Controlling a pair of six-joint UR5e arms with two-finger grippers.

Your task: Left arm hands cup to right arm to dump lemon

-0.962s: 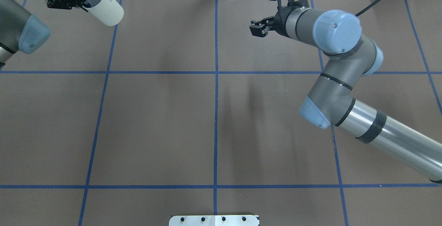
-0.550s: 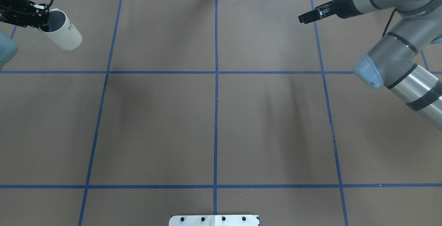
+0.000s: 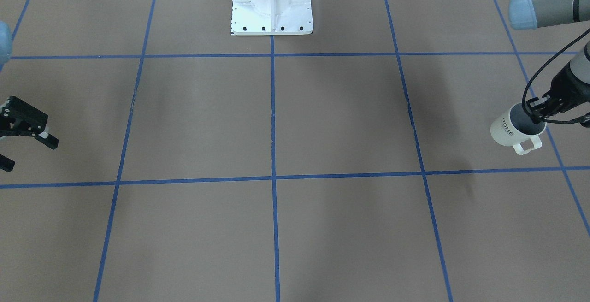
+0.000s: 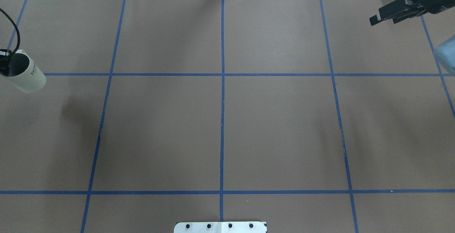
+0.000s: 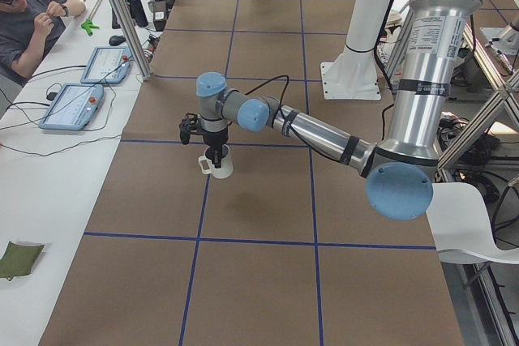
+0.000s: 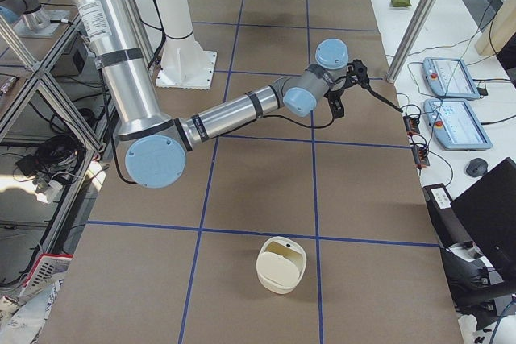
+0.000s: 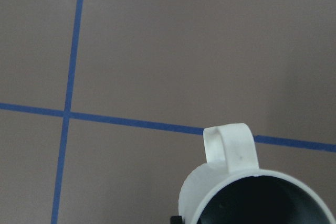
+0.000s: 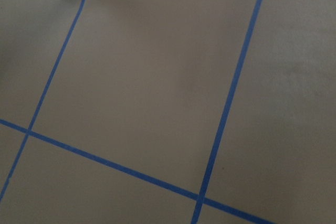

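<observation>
The task looks to be in its closing stretch. The small cream-white cup (image 3: 507, 132), a mug with a squarish loop handle (image 3: 528, 145) and the black word "HOME" on its side, hangs from the left gripper (image 3: 535, 113). That gripper's jaws pinch the rim wall about a quarter turn from the handle. The cup is clear of the brown paper-covered tabletop (image 4: 160, 137) and casts a shadow on it, out at the robot's left end of the work area. The right gripper (image 3: 28, 153) hovers at the opposite end, well apart from the cup, its black jaws spread and holding nothing. By my reading the pick-up and the hand-over are done, while setting the cup down is left; whether the dumping is done too I cannot tell. The two arms are moving apart, toward opposite ends of the tabletop.

The lemon shows in no view (the left wrist camera sees only a dark grey interior below the rim), so I cannot tell whether it lies in the cup.

The cup's long axis runs close to vertical, mouth up and base down, with perhaps a slight lean. The left-end side view shows it nearly plumb under the jaws. Its handle points away from the robot's base, toward the operators' side, and the lettering faces the middle of the tabletop. A mouth-up carry would keep anything inside until the left arm sets the cup down.
</observation>
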